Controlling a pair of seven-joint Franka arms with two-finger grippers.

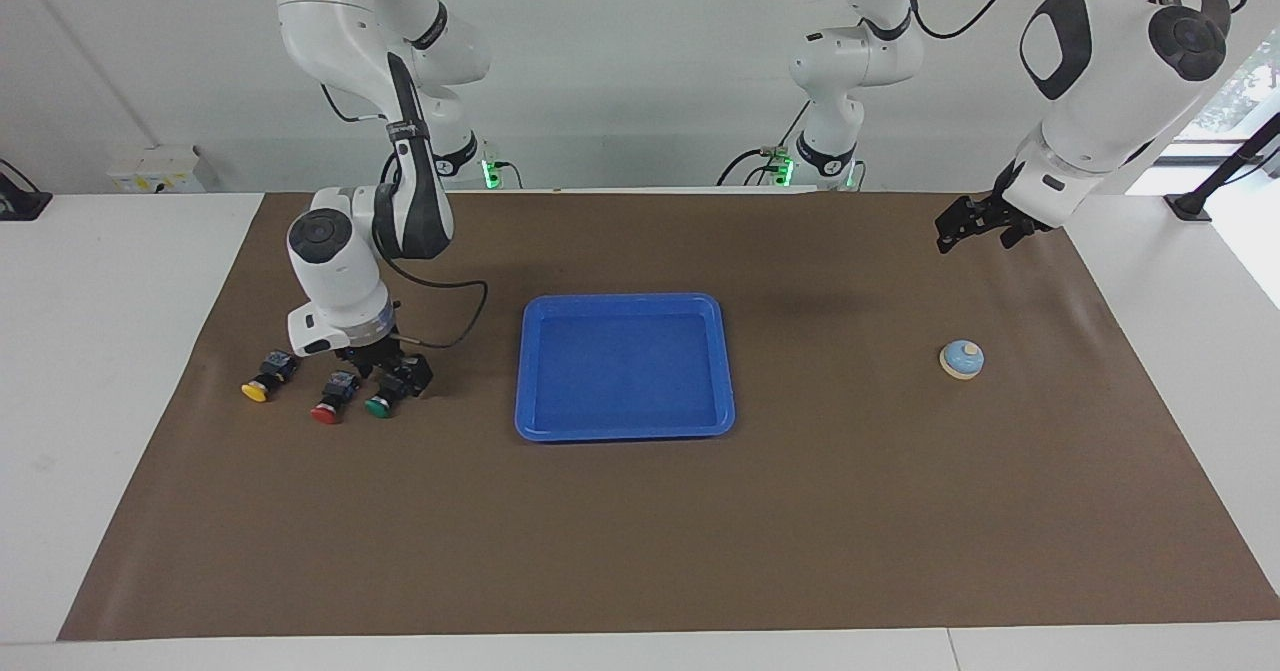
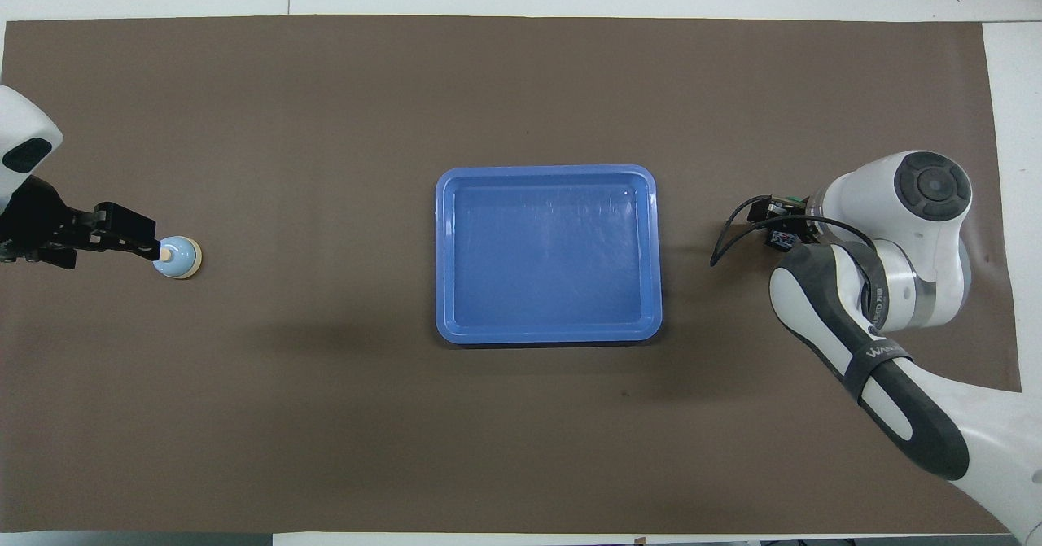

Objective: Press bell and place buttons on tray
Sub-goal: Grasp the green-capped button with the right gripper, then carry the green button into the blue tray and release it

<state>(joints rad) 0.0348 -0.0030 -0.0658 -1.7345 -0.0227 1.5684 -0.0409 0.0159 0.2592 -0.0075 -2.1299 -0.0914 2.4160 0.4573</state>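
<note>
Right gripper (image 1: 392, 379) is down at table level at the green button (image 1: 385, 398), fingers either side of its black-and-blue body; cannot tell whether they are clamped on it or just around it; the button lies on the brown mat (image 1: 640, 531), cap pointing away from the robots. Red button (image 1: 331, 401) lies just beside it, toward the right arm's end of the table; yellow button (image 1: 262, 381) next along the same row, near but apart; all three on their sides. In the overhead view the right arm's wrist covers the buttons; only a bit of blue-black body shows by the gripper (image 2: 781, 233).

Blue tray (image 1: 624, 431) sits mid-mat, nothing in it; well apart from the buttons.

Bell (image 1: 962, 359) stands upright toward the left arm's end of the table; light-blue dome, cream knob on top. Left gripper (image 1: 968, 225) hangs in the air, fingers apart, holding nothing; facing view shows it up off the bell, not touching; overhead view puts its tip (image 2: 134, 237) right at the bell (image 2: 181, 256).

Readable writing: partial white lettering "WANA" on the dark band of the right arm (image 2: 875, 359); rest of the word hidden by the curve; no other label legible.
</note>
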